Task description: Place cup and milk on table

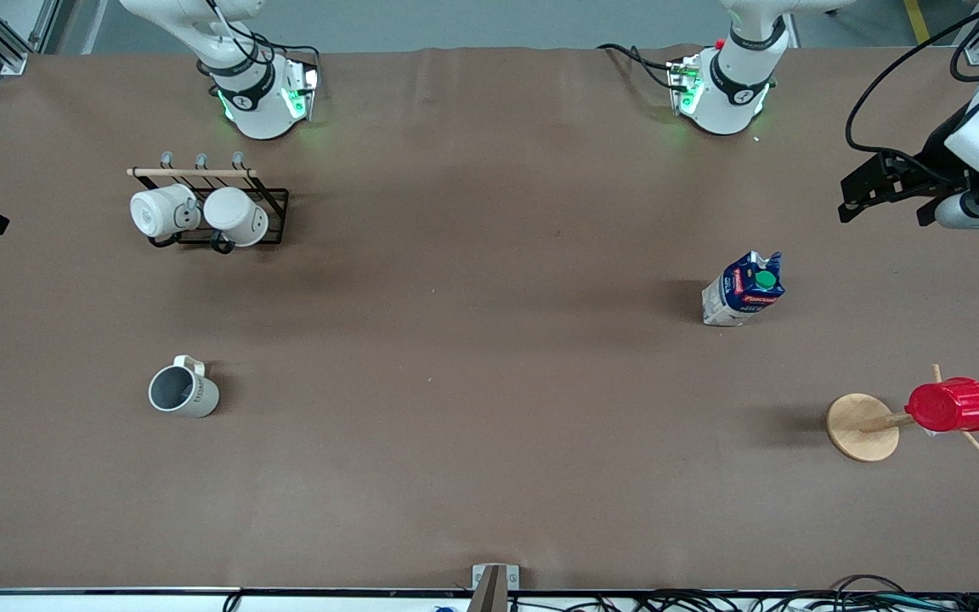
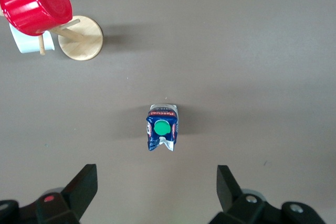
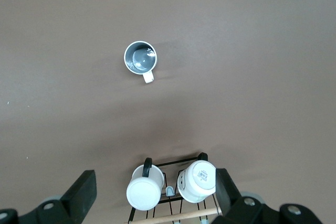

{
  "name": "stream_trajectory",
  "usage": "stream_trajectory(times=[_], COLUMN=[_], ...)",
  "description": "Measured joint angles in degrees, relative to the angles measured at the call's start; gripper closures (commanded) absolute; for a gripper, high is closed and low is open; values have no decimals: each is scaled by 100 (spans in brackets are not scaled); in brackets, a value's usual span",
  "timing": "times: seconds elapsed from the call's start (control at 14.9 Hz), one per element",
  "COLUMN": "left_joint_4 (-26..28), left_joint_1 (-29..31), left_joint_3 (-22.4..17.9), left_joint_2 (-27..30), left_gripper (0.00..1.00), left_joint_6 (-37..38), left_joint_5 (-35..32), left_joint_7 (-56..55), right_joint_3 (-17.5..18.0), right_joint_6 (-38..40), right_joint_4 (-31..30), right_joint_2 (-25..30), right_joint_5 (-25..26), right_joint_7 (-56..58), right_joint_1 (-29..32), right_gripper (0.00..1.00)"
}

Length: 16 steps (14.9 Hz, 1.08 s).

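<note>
The beige cup [image 1: 183, 391] stands upright on the brown table [image 1: 472, 357] toward the right arm's end, handle pointing to the robots; it also shows in the right wrist view [image 3: 140, 57]. The milk [image 1: 744, 289] stands toward the left arm's end, green cap visible; it also shows in the left wrist view [image 2: 162, 128]. My left gripper [image 1: 880, 212] [image 2: 156, 174] is open and empty, high over the table beside the milk. My right gripper [image 3: 155, 182] is open and empty, high over the mug rack, apart from the cup.
A black wire rack [image 1: 273, 208] holds two white mugs [image 1: 200, 214], farther from the front camera than the cup. A wooden peg stand [image 1: 862, 427] carries a ribbed red cup [image 1: 953, 405], nearer to the front camera than the milk.
</note>
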<state>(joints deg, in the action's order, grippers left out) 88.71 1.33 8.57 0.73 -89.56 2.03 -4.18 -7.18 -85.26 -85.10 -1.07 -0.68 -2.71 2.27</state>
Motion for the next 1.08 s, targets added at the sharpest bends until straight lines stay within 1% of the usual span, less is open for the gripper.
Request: stream_trajectory(times=[0.54,0.67,0.87,1.08], left_joint_4=[4,10,24,55], left_joint_1=[2,2,15,38], left_joint_3=[0,0,0,0], left_joint_2=[-51,-134,-364,-594], left_gripper=[0,1,3,4], left_joint_6=[-49,-103,-392,-638], left_joint_5=[0,0,0,0], left_joint_7=[0,0,1,5], right_joint_3=[0,1,0,1], right_joint_6=[-16,-150,-682,-1278], right_joint_4=[0,-25,-159,-209], right_joint_2=[0,-38,-417,-1104], right_joint_5=[0,0,0,-4], right_joint_7=[3,32,123,313], right_joint_1=[0,0,0,0], right_gripper=[0,0,0,0])
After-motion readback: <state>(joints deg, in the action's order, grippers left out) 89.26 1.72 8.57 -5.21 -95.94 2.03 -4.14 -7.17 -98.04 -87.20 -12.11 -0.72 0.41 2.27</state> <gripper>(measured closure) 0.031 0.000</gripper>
